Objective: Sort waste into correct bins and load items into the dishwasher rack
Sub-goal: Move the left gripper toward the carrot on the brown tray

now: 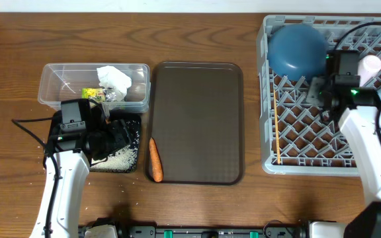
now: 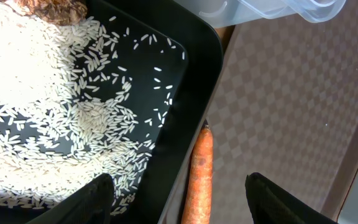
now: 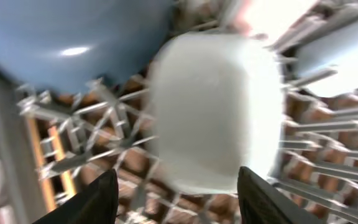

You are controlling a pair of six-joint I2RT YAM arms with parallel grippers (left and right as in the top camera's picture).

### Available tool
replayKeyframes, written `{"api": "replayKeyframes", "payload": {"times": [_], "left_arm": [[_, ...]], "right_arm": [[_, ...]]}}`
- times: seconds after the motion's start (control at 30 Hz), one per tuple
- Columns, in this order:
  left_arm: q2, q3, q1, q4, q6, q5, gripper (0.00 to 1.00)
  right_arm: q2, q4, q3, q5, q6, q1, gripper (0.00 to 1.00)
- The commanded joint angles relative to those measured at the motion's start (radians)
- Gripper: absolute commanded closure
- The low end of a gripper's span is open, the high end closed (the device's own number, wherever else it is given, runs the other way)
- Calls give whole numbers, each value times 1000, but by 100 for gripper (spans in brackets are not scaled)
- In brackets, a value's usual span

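Observation:
My left gripper [image 1: 116, 137] [image 2: 179, 183] is open, low over the right edge of the black tray [image 1: 132, 122] [image 2: 194, 74]. That tray holds white rice [image 1: 123, 158] [image 2: 36, 93] and a brown lump [image 2: 48, 7]. The orange carrot [image 1: 155, 160] [image 2: 199, 177] lies just outside the tray, between my fingers. The clear tub [image 1: 51, 82] [image 2: 278, 9] holds the white napkin [image 1: 114, 78] and yellow-green wrapper [image 1: 92, 93]. My right gripper [image 1: 319, 92] [image 3: 178, 177] is open over the grey rack [image 1: 309, 165], just above the blurred white bowl [image 3: 213, 106]. The rack also holds the dark-blue bowl [image 1: 297, 47] [image 3: 73, 37], pink cup [image 1: 372, 64] and chopsticks [image 1: 276, 129].
The dark brown serving tray [image 1: 200, 122] [image 2: 291, 106] lies between the bins and the rack, with the carrot on its left edge. A pale-blue shape [image 3: 347, 56] sits in the rack right of the white bowl. Rice grains are scattered on the table by the black tray.

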Motion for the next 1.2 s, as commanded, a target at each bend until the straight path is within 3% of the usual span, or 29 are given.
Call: {"api": "replayKeyframes", "payload": {"times": [0.0, 0.4, 0.7, 0.97, 1.17], "left_arm": [[2, 3, -3, 1, 17, -32, 31], [2, 3, -3, 1, 17, -32, 31], [2, 3, -9, 2, 60, -30, 31], [2, 4, -151, 24, 129, -37, 31], [2, 3, -263, 13, 94, -143, 31]], "right_arm": [[-7, -14, -1, 76, 38, -17, 42], [-8, -54, -1, 6, 38, -16, 38], [-41, -40, -1, -413, -152, 19, 33], [-41, -57, -1, -406, -153, 97, 32], [-41, -69, -1, -406, -135, 96, 32]]}}
